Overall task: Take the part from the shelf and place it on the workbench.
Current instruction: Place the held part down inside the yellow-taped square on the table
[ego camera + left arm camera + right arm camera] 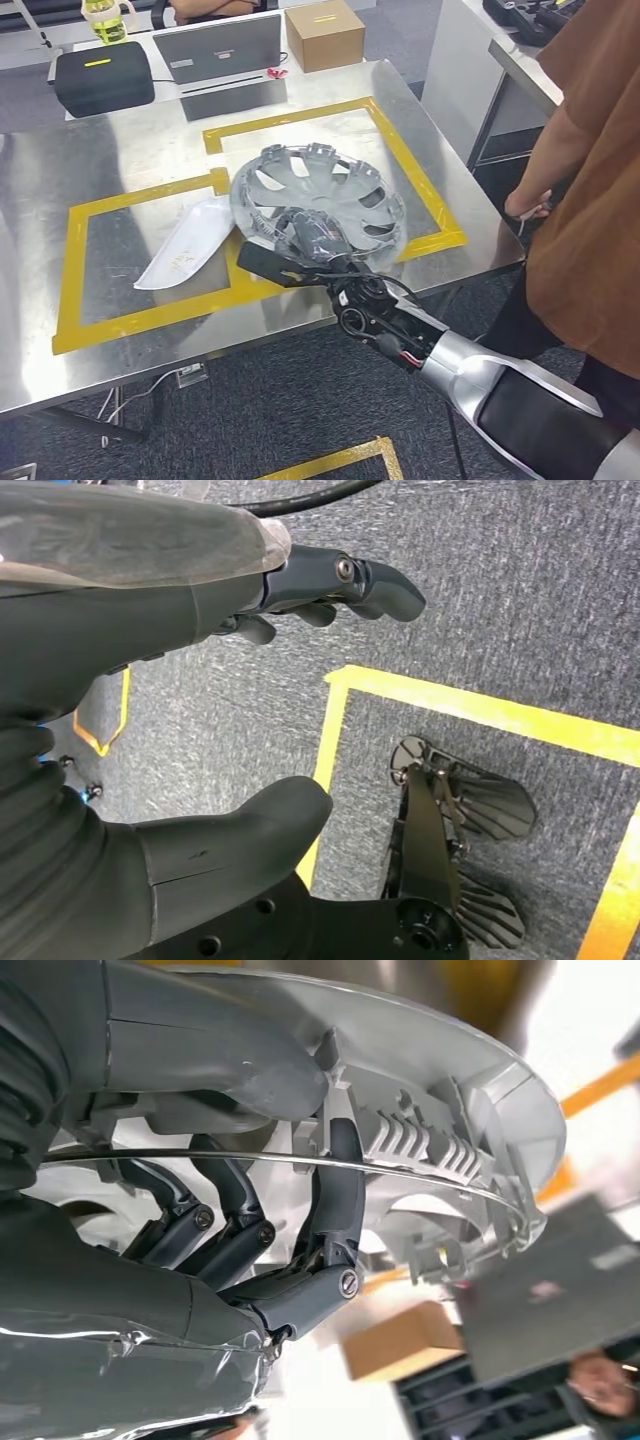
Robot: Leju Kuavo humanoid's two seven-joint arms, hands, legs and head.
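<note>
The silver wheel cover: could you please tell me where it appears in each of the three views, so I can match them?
Head view: wheel cover at centre, over the steel workbench, held by the right hand.
Left wrist view: not in it; the left hand hangs over carpet.
Right wrist view: wheel cover across the upper middle, right hand gripping its rim.
Shared landmark: cardboard box.

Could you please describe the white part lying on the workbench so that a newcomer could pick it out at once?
On the steel workbench, find the yellow-taped rectangle on its left half. The white part lies flat inside it, its tip across the tape toward the wheel cover. It is a pale, curved, leaf-like panel, not round, spoked and silver.
</note>
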